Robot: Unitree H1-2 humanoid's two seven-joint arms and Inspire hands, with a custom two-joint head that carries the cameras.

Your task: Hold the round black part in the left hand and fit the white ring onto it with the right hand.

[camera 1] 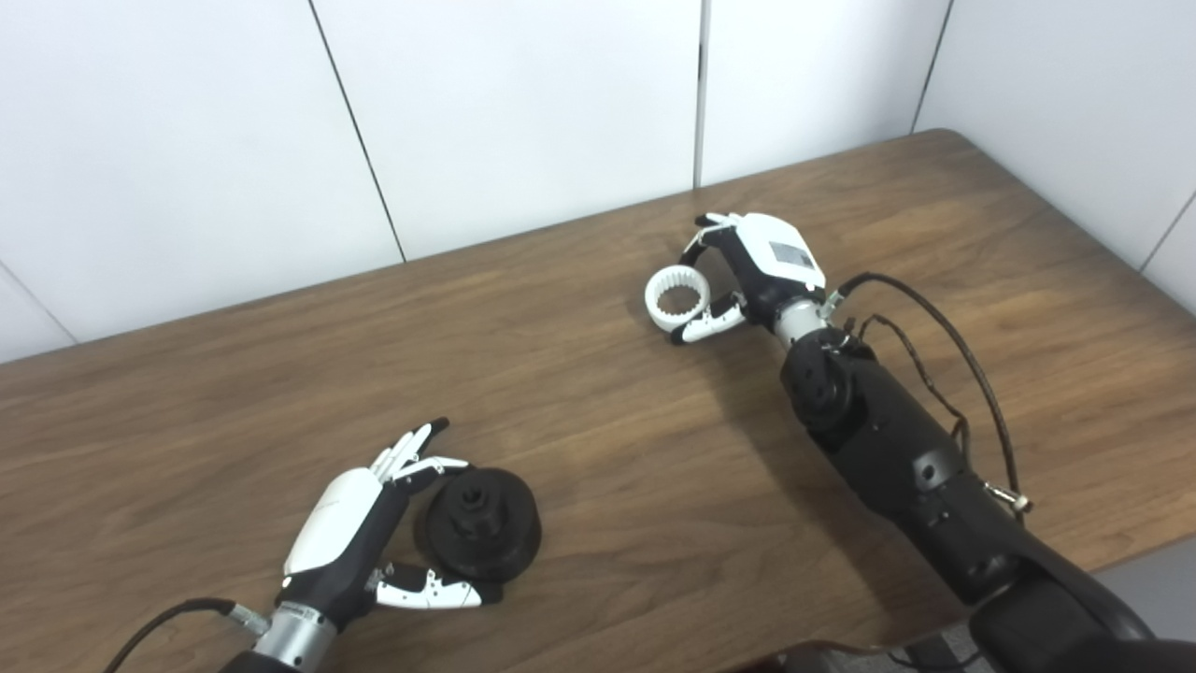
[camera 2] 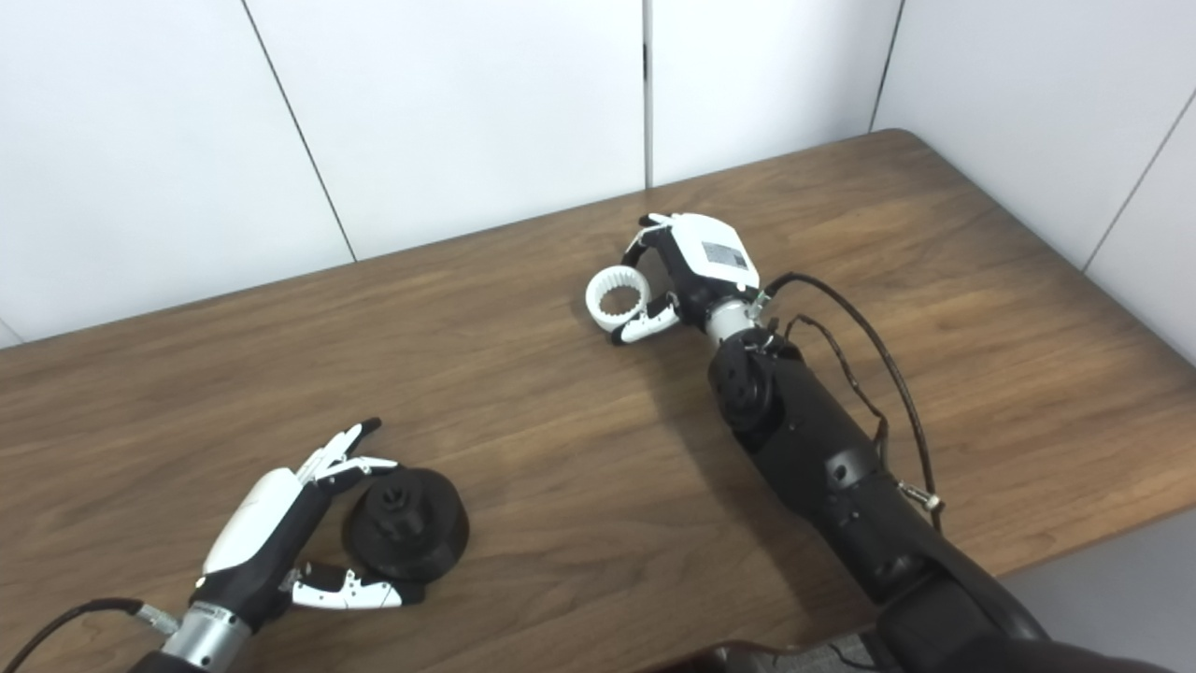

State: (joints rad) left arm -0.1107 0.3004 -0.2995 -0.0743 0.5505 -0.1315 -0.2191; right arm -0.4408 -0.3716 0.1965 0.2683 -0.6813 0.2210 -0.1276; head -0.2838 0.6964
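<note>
Cupping round black part (camera 1: 481,524), left hand (camera 1: 360,537) spread | right hand (camera 1: 757,266) curled around toothed white ring (camera 1: 676,299)

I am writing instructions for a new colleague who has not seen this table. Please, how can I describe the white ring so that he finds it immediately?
Start at the brown wooden table and follow the black right arm to the right hand, toward the far edge. The white ring lies flat just left of that hand, between its fingers and thumb. It is small, white and toothed inside, unlike the round black part by the left hand.
</note>
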